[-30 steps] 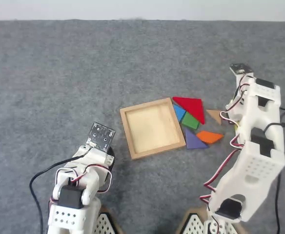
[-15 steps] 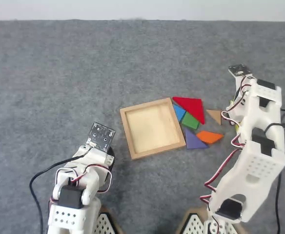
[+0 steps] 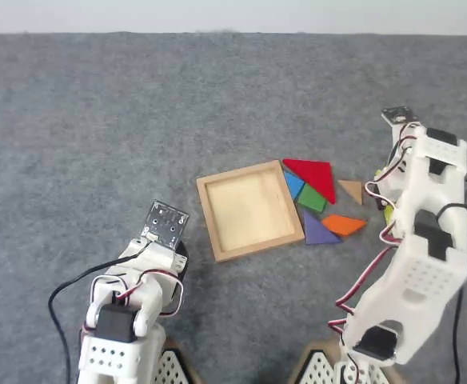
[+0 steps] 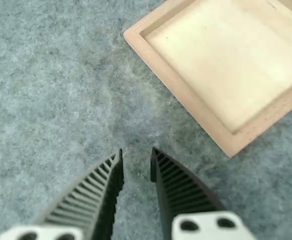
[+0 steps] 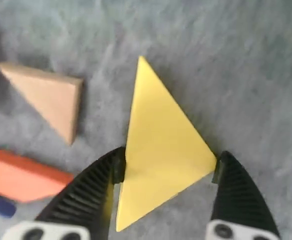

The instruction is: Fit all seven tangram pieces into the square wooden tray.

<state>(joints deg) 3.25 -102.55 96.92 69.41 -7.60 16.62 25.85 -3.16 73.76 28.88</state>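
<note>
The square wooden tray (image 3: 209,214) lies mid-table with nothing in it, and its corner (image 4: 136,35) lies just ahead of my left gripper (image 4: 136,156). That gripper hovers over bare carpet, its fingers almost together and holding nothing. To the right of the tray lie the red triangle (image 3: 312,174), blue piece (image 3: 294,186), green piece (image 3: 312,199), purple triangle (image 3: 317,230), orange piece (image 3: 344,225) and tan triangle (image 3: 351,190). My right gripper (image 5: 166,167) is shut on the yellow triangle (image 5: 158,165), a finger at each side. The tan triangle (image 5: 48,97) and orange piece (image 5: 21,175) lie beside it.
Grey carpet covers the whole table. The right arm (image 3: 425,184) stands over the area right of the pieces and hides most of the yellow triangle from above. The left arm (image 3: 149,272) sits near the front edge, left of the tray. Open carpet stretches behind the tray.
The right arm has shifted slightly to the right. The left arm, the tray and the other pieces have not moved.
</note>
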